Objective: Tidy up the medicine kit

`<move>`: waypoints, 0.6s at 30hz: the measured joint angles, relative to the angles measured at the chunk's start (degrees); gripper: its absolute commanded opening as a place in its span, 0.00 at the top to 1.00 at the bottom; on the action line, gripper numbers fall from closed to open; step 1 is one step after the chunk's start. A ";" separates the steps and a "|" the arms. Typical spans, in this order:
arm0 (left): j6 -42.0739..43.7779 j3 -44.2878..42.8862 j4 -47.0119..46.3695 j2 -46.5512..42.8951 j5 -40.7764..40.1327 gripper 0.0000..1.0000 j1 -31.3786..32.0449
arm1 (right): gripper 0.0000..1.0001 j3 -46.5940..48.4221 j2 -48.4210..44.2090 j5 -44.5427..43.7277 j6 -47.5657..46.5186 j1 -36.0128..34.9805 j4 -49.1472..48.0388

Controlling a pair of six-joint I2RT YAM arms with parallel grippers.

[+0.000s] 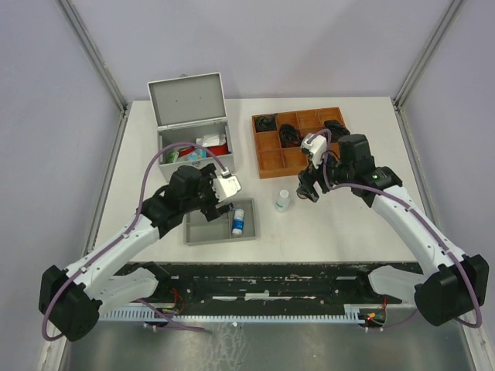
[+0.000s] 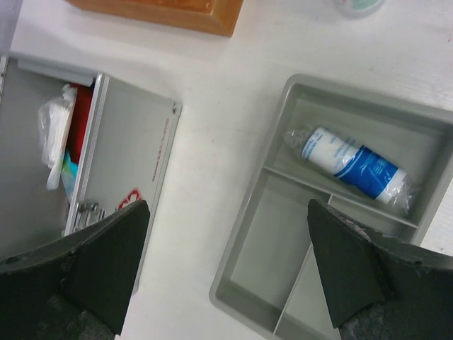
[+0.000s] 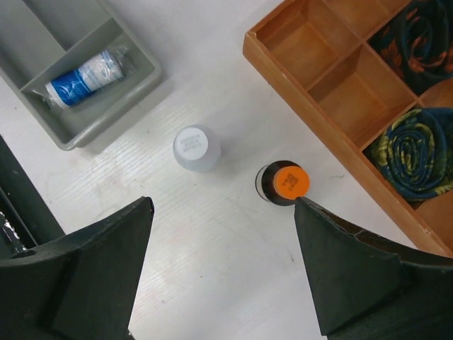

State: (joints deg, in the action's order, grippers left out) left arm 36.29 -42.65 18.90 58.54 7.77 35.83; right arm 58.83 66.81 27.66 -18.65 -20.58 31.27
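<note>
The medicine kit, a silver-grey metal case, stands open at the back left with its lid up; a red pouch and white packets lie inside. In front of it sits a grey divided insert tray holding a blue-and-white tube. My left gripper hovers open over the tray's back edge, with nothing between its fingers. My right gripper hangs open over bare table. A white bottle and a dark bottle with an orange cap stand just ahead of its fingertips.
A brown wooden compartment tray sits at the back right with dark rolled cloths in some cells. The white bottle stands between the grey tray and my right gripper. Grey walls enclose the table.
</note>
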 measured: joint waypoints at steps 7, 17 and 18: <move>-0.50 1.62 4.13 -3.98 -1.33 0.01 -5.07 | 0.13 -1.90 3.96 -4.79 0.68 -1.20 0.02; -3.28 2.99 5.99 -2.60 -4.81 0.01 -8.35 | 0.19 -1.81 8.39 -13.33 2.82 -8.31 -0.61; -3.58 2.99 5.99 -2.32 -4.74 0.01 -8.76 | 0.20 -1.77 9.25 -13.88 2.80 -9.42 -0.57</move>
State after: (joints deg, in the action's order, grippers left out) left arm 32.71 -39.66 24.88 56.23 3.03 27.07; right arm 57.06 76.05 13.78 -15.86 -30.00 30.70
